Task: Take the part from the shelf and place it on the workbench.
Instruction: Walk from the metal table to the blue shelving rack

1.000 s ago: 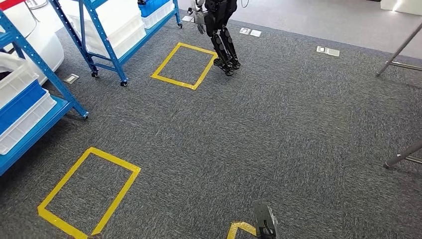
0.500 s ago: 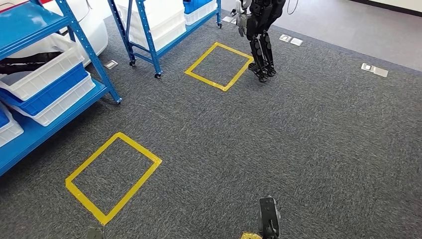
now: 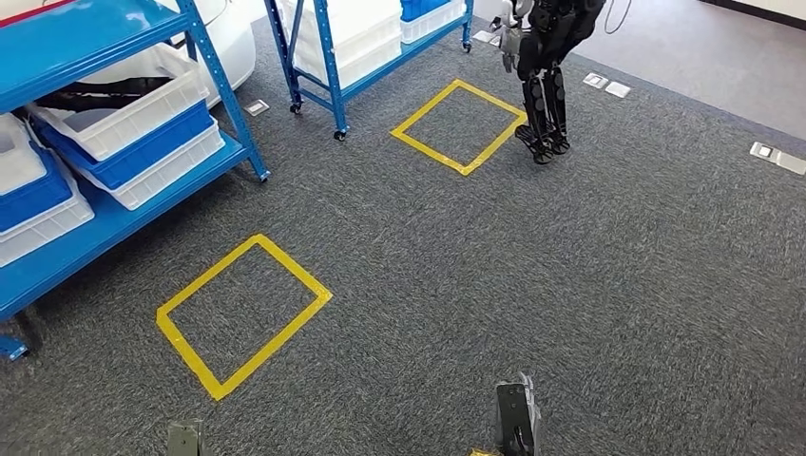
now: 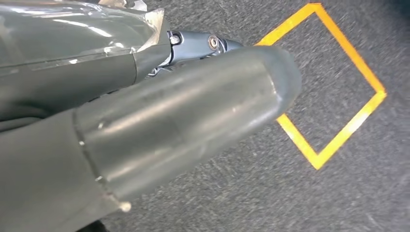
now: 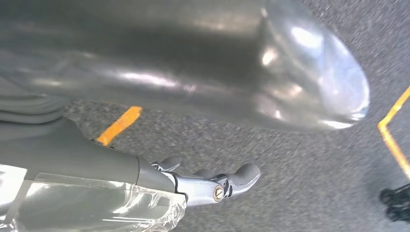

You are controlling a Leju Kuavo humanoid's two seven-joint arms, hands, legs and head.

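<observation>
Both arms hang low. The left hand [image 3: 185, 439] sits at the bottom edge of the head view, just a dark tip over the carpet [image 3: 570, 285]. In the left wrist view the left hand [image 4: 159, 125] is mostly a thick grey thumb with a metal finger link behind it; nothing in it, but can't tell whether the fingers are spread or curled. The right hand [image 3: 514, 420] shows further right along the same bottom edge, pointing forward. In the right wrist view the right hand [image 5: 212, 186] has its dark fingers curled loosely, holding nothing; thumb above them, apart from them.

Task part: can't pick it out for certain. A dark elongated item [image 3: 105, 95] lies in the top white bin [image 3: 124, 119] on the near blue shelf [image 3: 114, 228] at left; detail too small to tell what it is.

Containers, left to right: white and blue bins stacked at the shelf's left end [image 3: 33, 199]; then that white bin stacked on a blue bin [image 3: 143, 152] and another white one. Second blue shelf [image 3: 371, 57] further back carries white and blue bins, contents hidden.

Floor: a yellow tape square [image 3: 242, 313] near the first shelf, another tape square [image 3: 459, 126] near the second. Another humanoid robot [image 3: 545, 76] stands just right of that far square.
</observation>
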